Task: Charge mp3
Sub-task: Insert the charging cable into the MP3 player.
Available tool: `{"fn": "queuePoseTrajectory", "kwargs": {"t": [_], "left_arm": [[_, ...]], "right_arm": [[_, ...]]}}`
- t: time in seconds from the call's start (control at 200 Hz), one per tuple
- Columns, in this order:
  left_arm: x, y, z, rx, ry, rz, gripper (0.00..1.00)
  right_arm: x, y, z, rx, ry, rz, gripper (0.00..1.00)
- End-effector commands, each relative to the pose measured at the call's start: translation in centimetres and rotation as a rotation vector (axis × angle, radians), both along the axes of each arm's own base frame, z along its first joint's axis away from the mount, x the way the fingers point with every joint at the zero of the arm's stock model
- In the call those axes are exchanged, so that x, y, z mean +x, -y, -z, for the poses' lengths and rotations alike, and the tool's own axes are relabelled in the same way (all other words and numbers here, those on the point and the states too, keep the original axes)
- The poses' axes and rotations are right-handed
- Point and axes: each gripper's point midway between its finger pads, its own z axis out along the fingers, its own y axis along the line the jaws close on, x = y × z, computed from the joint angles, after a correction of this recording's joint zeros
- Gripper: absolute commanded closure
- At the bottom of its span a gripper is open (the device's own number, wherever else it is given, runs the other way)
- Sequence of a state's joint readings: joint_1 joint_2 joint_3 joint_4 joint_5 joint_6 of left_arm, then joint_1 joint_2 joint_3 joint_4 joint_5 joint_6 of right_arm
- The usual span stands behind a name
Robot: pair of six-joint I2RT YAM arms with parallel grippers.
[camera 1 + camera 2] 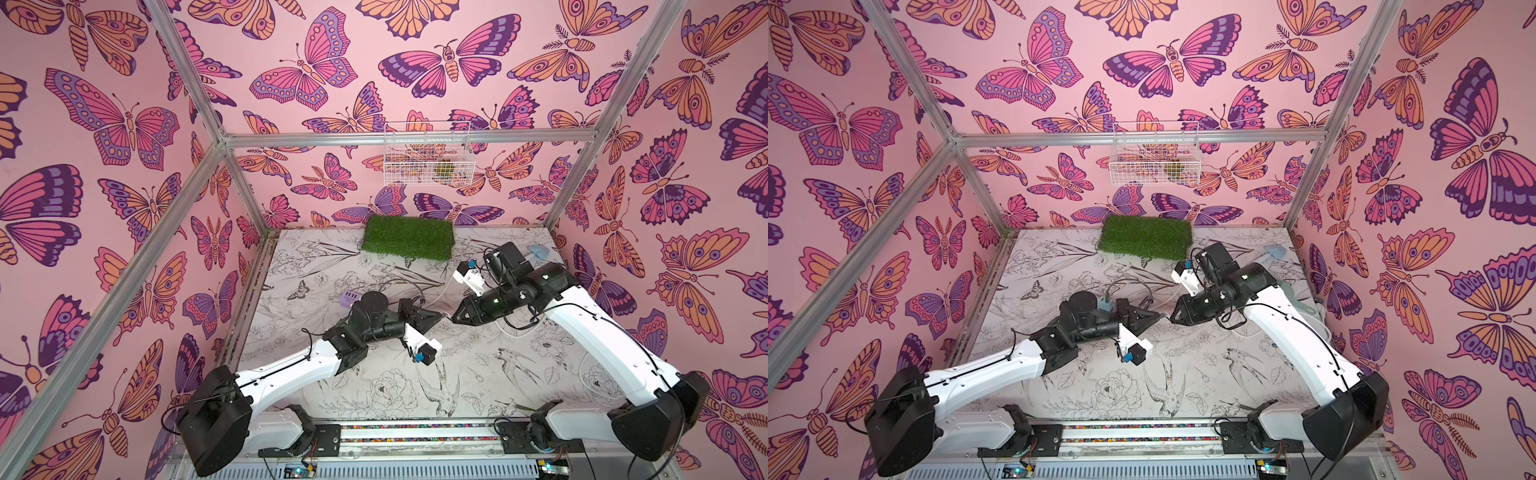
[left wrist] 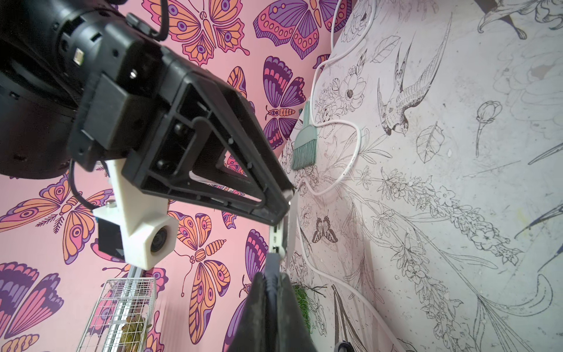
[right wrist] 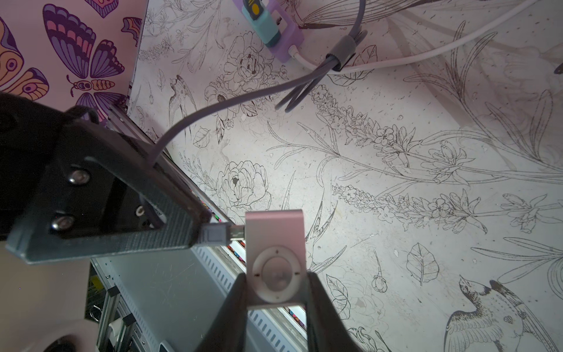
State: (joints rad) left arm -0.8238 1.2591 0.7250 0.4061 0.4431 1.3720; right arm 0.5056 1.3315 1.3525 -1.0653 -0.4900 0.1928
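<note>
The pink mp3 player [image 3: 275, 259], one only, hangs above the table between the fingers of the right gripper [image 3: 275, 301], which pinch its lower sides beside the white click wheel. At its upper left edge the metal tip of the grey cable plug [image 3: 214, 234] sits at the player's port; how deep it goes cannot be told. The left gripper [image 3: 195, 231] is pressed together on that plug, and the single grey cable [image 3: 231, 99] loops back to a teal charger [image 3: 263, 26] standing in a lilac power strip [image 3: 288, 38]. A white cord [image 3: 426, 55] leaves the strip across the table.

The table [image 1: 478, 374] wears a pale sheet printed with line-drawn birds, flowers and leaves, scuffed in places. On it lie one patch of artificial grass [image 1: 408, 238] at the far edge and one small teal brush [image 2: 304, 143]. Pink butterfly wallpaper [image 1: 104, 124] covers the three walls within an aluminium frame, and one white wire basket [image 1: 428, 156] hangs on the back wall. Two arms reach in, their grippers meeting mid-table.
</note>
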Motion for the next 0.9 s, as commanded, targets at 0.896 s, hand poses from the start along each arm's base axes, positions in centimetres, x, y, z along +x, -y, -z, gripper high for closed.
{"fn": "queuePoseTrajectory", "kwargs": {"t": [0.896], "left_arm": [[-0.2,0.6,2.8,0.071,-0.101,-0.002,1.00]], "right_arm": [[-0.7,-1.6,-2.1,-0.032,0.170,-0.124,0.85]]}}
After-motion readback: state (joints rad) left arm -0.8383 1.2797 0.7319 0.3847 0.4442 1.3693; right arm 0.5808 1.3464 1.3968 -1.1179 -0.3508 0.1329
